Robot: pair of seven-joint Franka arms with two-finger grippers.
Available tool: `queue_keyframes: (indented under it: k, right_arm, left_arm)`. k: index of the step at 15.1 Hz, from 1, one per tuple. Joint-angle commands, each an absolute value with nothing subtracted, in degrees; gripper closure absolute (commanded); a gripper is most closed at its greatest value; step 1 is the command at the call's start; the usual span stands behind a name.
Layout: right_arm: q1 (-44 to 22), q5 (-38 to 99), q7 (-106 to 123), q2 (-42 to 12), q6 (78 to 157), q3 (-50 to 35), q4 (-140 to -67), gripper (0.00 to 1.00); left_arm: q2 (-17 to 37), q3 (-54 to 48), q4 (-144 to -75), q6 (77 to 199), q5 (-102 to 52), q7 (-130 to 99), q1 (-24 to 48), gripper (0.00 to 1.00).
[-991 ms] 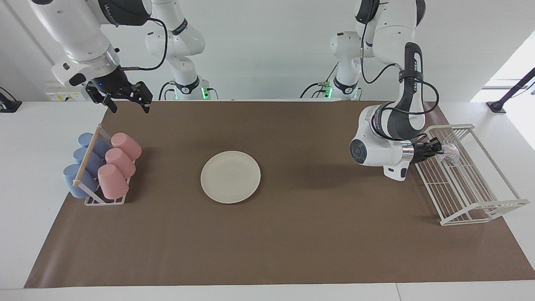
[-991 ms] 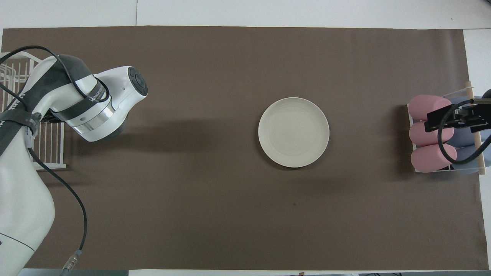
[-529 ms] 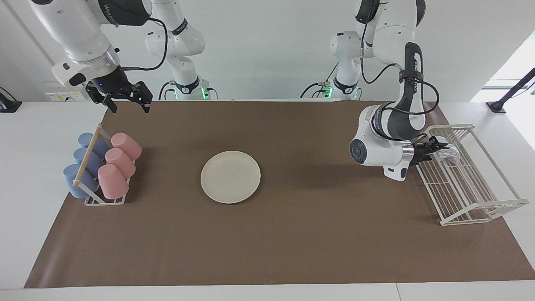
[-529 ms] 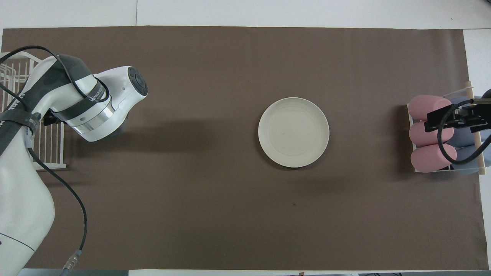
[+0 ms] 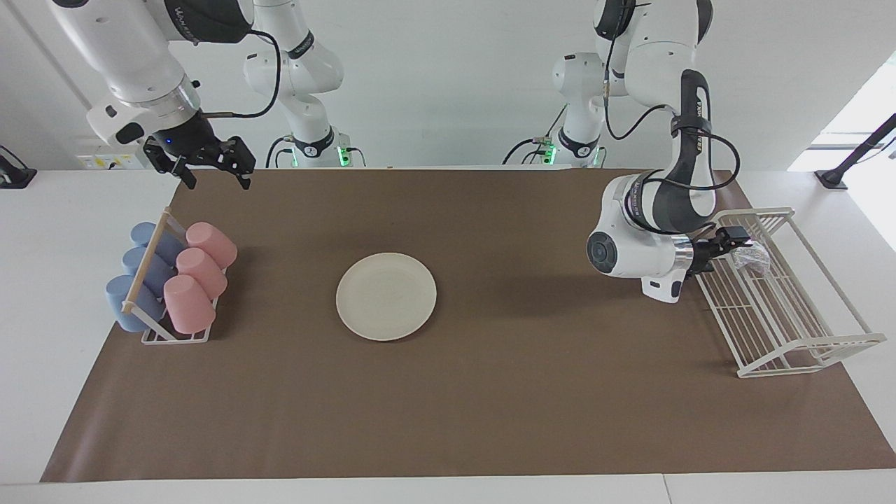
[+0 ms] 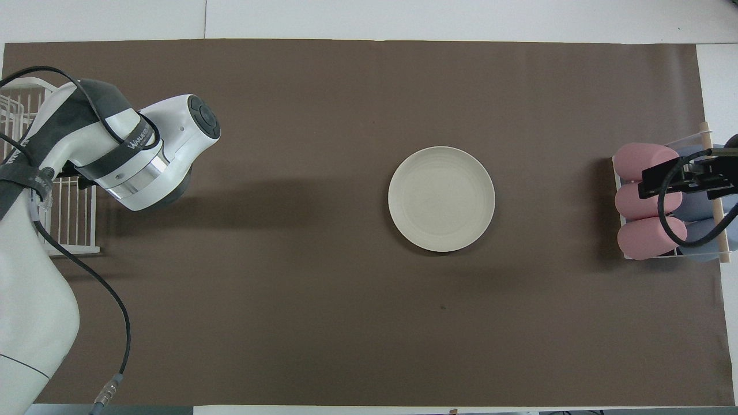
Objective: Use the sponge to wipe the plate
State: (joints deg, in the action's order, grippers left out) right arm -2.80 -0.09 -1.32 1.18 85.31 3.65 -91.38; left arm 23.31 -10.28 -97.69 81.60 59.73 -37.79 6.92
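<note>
Bright, even overhead lighting, both views sharp, soft shadows on the brown mat (image 5: 490,392) under the left arm (image 6: 144,155) and beside the plate (image 5: 386,296), blown-out daylight at the facing view's window-side edge, no blur or noticeable edge distortion.

One camera sits high across the white counter (image 5: 49,294), facing the two robots and taking in the whole brown paper mat (image 5: 490,392). The other hangs high above the robots' own edge, looking steeply down. Both share the mat and the round cream-white plate (image 5: 386,296) at its middle, half a turn apart.
</note>
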Motion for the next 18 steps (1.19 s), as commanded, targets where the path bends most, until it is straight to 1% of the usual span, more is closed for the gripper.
queue_keyframes:
  k: [1,3,7,11,13,16,18]
  right_arm:
    - [-2.55,0.88,-0.7,1.23,84.64,3.78,-90.97,0.0]
    - [-2.55,0.88,-0.7,1.23,84.64,3.78,-90.97,0.0]
    - [-2.55,0.88,-0.7,1.23,84.64,3.78,-90.97,0.0]
    - [-2.55,0.88,-0.7,1.23,84.64,3.78,-90.97,0.0]
    - [-2.55,0.88,-0.7,1.23,84.64,3.78,-90.97,0.0]
    - [-2.55,0.88,-0.7,1.23,84.64,3.78,-90.97,0.0]
    - [-2.55,0.88,-0.7,1.23,84.64,3.78,-90.97,0.0]
  left_arm:
    - [19.97,-10.55,-93.44,84.28,49.7,-36.04,4.23,0.0]
    - [15.58,-10.55,-92.56,84.29,41.79,-33.15,3.08,0.0]
    - [10.12,-9.76,-89.65,83.85,26.85,-32.26,1.32,0.0]
    - [1.6,-9.76,-90.79,82.8,11.11,-22.71,-4.2,0.0]
    - [-1.13,-9.76,-91.93,81.65,5.82,-20.05,-5.1,0.0]
    - [-3.86,-9.49,-94.3,81.91,1.78,-19.95,-4.66,0.0]
    - [-4.57,-7.49,-94.74,81.65,-0.7,-19.51,-2.48,0.0]
